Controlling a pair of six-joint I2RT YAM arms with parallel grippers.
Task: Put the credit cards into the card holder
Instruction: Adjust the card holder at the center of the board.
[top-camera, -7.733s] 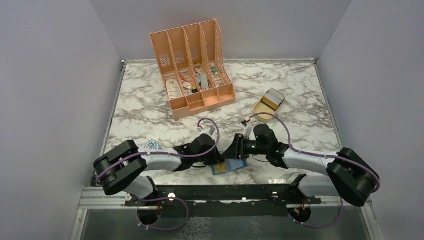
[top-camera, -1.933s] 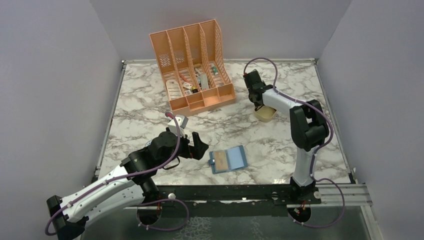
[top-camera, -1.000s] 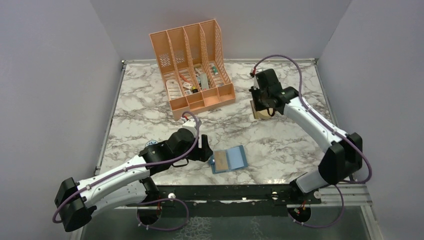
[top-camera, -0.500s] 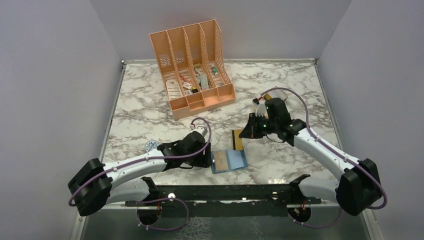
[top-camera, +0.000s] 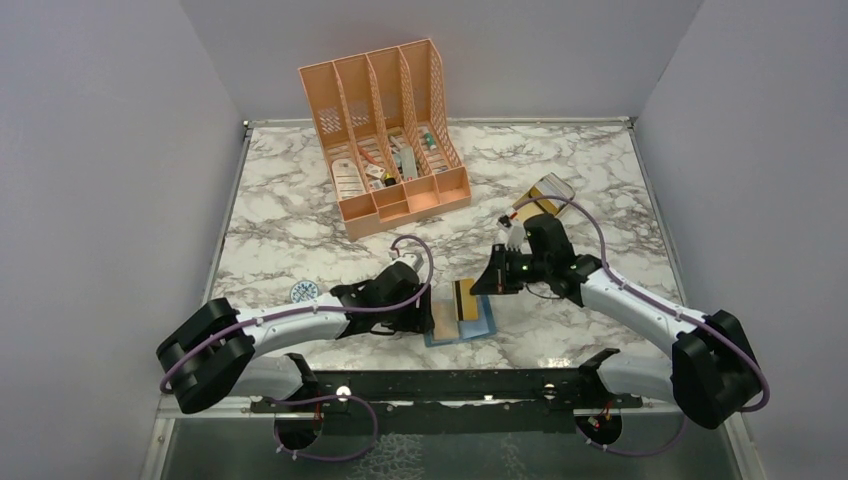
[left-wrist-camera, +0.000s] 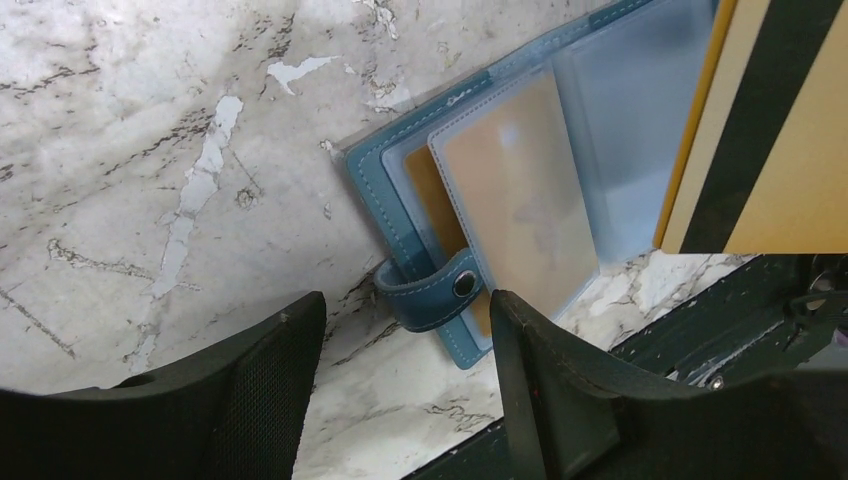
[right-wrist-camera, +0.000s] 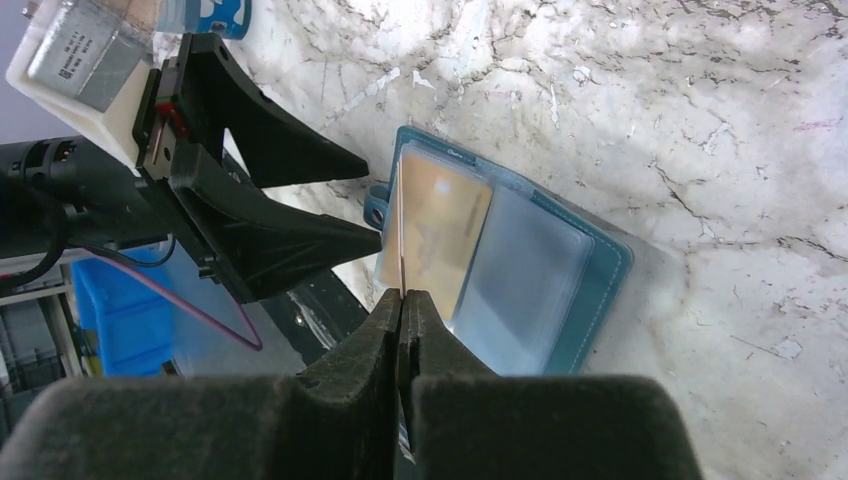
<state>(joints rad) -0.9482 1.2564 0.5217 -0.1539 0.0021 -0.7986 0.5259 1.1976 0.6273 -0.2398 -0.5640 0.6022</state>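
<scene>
Currently the card holder (top-camera: 462, 327) lies open and flat on the marble table (top-camera: 290, 230), close to the front edge at about 6 o'clock in the overhead view. One gold card (left-wrist-camera: 510, 190) is seated under the clear sleeve nearer the snap tab (left-wrist-camera: 440, 290). The other sleeve (left-wrist-camera: 630, 120) appears empty. My right claw (right-wrist-camera: 402, 300) is pinched shut on the striped credit card (left-wrist-camera: 760, 130), which stands on edge over the holder. I cannot tell whether its lower edge touches the plastic. My left claw (left-wrist-camera: 400, 300) stands with jaws apart and holds nothing. It straddles the snap tab at the holder's 9 o'clock side, and I cannot confirm contact with the leather. Further cards wait in the tan tray (top-camera: 540, 200) at 2 o'clock from the holder, and the peach organizer (top-camera: 385, 135) sits well apart at 11 o'clock. In my judgement, the main risks are these. If the card meets the sleeve mouth at an angle, it could ride over the plastic instead of under it. The holder is not visibly pinned, so it could skid toward 6 o'clock under the push. My pinch is on a thin edge, so the card could pivot in my grip if it snags.
</scene>
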